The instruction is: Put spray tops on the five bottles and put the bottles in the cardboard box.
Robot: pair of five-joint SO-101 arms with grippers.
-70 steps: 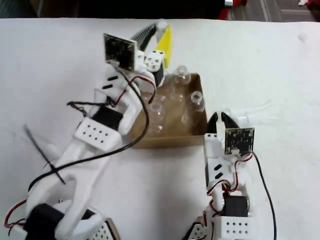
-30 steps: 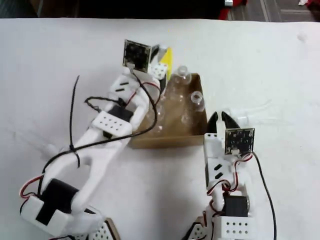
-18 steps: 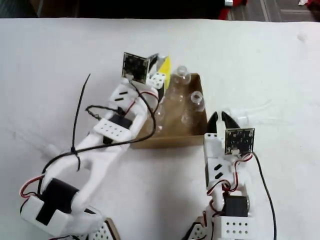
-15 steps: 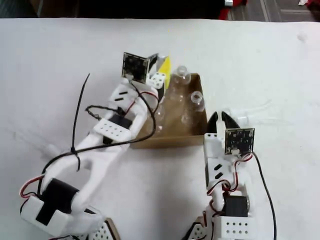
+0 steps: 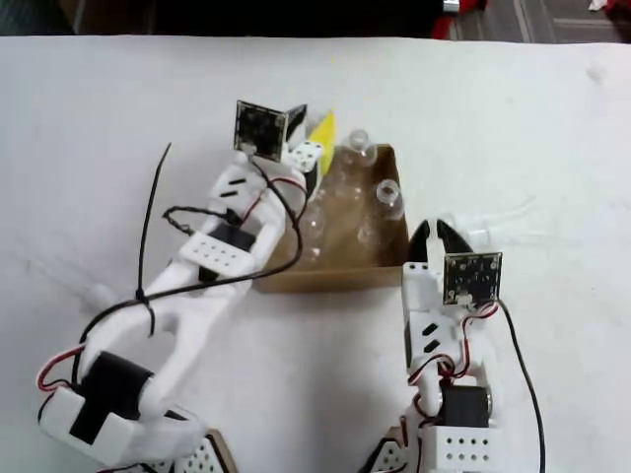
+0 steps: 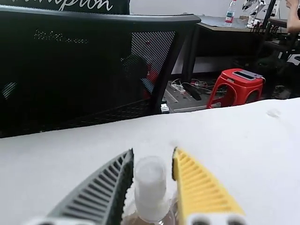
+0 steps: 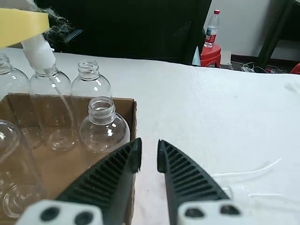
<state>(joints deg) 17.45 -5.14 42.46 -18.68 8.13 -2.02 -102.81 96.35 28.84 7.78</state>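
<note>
The cardboard box (image 5: 335,279) lies mid-table and holds several clear, topless bottles, such as one (image 5: 387,197) near its right wall and another (image 7: 103,124) close to the right wrist camera. At the box's far left corner, my left gripper (image 5: 311,126) (image 6: 151,157) is open around a white spray top (image 6: 150,180). That spray top (image 7: 40,54) sits in the neck of a bottle (image 7: 49,98) standing in the box. My right gripper (image 5: 434,239) (image 7: 149,152) hangs just outside the box's near right corner, slightly open and holding nothing.
A loose spray top (image 7: 239,190) with a thin tube lies on the white table (image 5: 532,128) right of my right gripper. A chair and a red stool (image 6: 236,84) stand beyond the table's far edge.
My left arm has drawn back and slightly right, lowering its gripper over the box's far left corner; in the last half second it shifted slightly left. The right arm has kept still.
</note>
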